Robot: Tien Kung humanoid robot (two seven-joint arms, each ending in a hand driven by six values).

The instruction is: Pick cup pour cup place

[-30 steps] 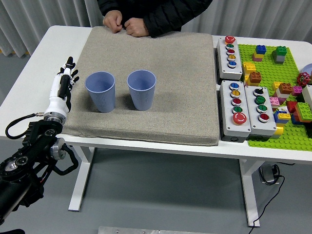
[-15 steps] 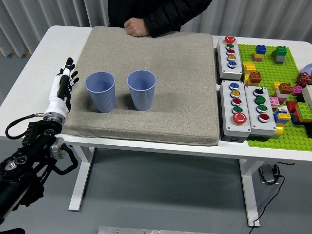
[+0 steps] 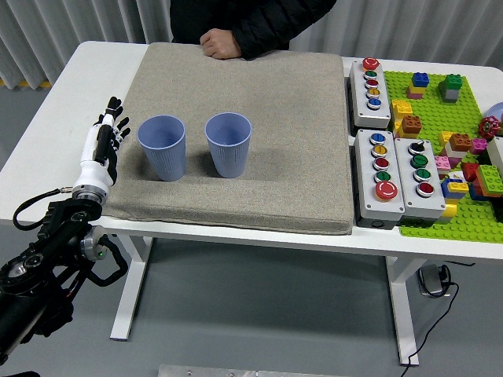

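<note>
- Your left hand (image 3: 103, 143), white with black fingertips, sits at the left edge of the grey-beige fabric mat (image 3: 299, 118), fingers spread and pointing away from you, holding nothing.
- It is near the left light-blue ribbed plastic cup (image 3: 163, 147) but not touching it; palm side faces the cup, so this looks like a pre-grasp line-up.
- Your right arm is not in view.
- Second light-blue ribbed plastic cup (image 3: 229, 144) stands just beside the first, to its right, both upright on the mat, mouths up. Can't tell if either holds anything.
- Cups are likely set close so the pour needs only a short tilt across; the mat probably keeps them from sliding.
- Task judged barely begun: no cup picked up yet. Next you'd need to close in sideways on the left cup without knocking it into its neighbour.
- To the right, off the mat: three grey button boxes (image 3: 380, 186) with coloured buttons and a green building-brick baseplate (image 3: 440, 110) with loose bricks, well apart from the cups.
- Far edge: a person in a black jacket rests one hand (image 3: 220, 43) on the mat's far edge, clear of the cups.
</note>
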